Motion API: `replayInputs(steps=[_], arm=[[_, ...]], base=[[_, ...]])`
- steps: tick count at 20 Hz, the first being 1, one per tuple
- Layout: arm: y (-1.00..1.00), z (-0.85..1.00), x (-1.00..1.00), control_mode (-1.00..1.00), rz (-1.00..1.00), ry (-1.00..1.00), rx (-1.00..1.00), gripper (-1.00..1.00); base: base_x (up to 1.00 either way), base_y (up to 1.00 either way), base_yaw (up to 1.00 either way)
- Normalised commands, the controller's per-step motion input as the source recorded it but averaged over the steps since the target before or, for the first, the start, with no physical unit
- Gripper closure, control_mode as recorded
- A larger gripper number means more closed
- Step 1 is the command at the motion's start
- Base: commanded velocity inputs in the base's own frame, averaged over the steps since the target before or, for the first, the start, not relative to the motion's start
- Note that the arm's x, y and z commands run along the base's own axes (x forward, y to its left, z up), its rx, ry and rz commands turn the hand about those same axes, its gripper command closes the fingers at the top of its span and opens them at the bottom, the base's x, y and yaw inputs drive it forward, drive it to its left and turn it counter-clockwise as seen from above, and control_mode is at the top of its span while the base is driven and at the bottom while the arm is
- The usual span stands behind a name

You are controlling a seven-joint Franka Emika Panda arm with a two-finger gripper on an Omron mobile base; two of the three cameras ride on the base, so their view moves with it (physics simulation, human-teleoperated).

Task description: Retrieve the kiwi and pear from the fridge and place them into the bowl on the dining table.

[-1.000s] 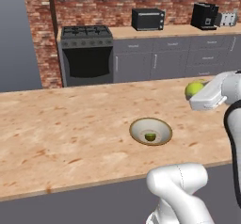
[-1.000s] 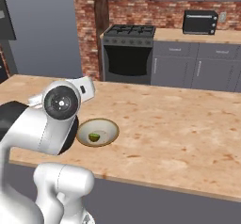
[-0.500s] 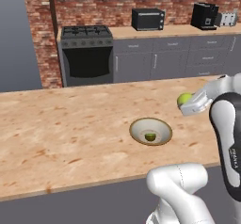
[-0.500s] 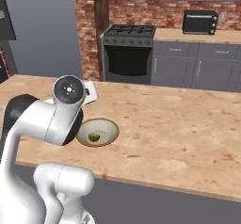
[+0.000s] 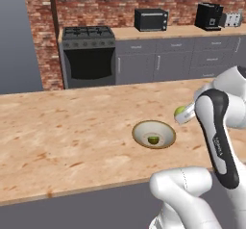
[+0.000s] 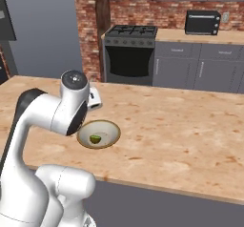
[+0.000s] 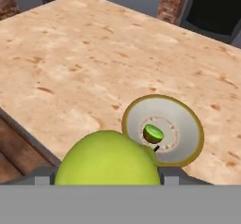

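Note:
My gripper [image 5: 182, 113] hangs over the dining table [image 5: 72, 132], just right of the bowl [image 5: 139, 133] and a little above it. It is shut on the pear [image 5: 179, 111], a bright yellow-green ball. In the hand view the pear [image 7: 108, 159] bulges between the fingers and hides their tips. The tan-rimmed bowl [image 7: 188, 124] lies just beyond it, with the kiwi [image 7: 153, 133] inside. The right base view has the bowl [image 6: 112, 128] and kiwi [image 6: 95, 139] almost wholly clear of my arm.
A stove [image 5: 89, 55] stands by a brick wall behind the table. Grey wall counters carry a toaster oven [image 5: 151, 19] and a coffee machine [image 5: 209, 15]. The table [image 6: 181, 130] stretches wide on both sides of the bowl. The fridge is hard to make out.
The gripper has carried the pear leftward and down toward the bowl, from the table's right end to just beside the rim. The bowl and kiwi have stayed put.

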Motion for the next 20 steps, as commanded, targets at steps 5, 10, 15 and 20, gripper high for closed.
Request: replayInputs(steps=[5, 10, 15, 20], arm=[[-0.04, -0.58, 0.38, -1.0, 0.0, 0.2, -0.03, 1.0], [-0.01, -0.54, 0.39, -1.0, 0.0, 0.13, -0.02, 1.0], [-0.01, -0.41, 0.34, -1.0, 0.0, 0.02, 0.0, 1.0], [0.0, -0.36, 0.33, -1.0, 0.0, 0.0, 0.0, 1.0]], base=[[0.0, 0.0, 0.0], [0.0, 0.0, 0.0], [0.0, 0.0, 0.0], [0.0, 0.0, 0.0]])
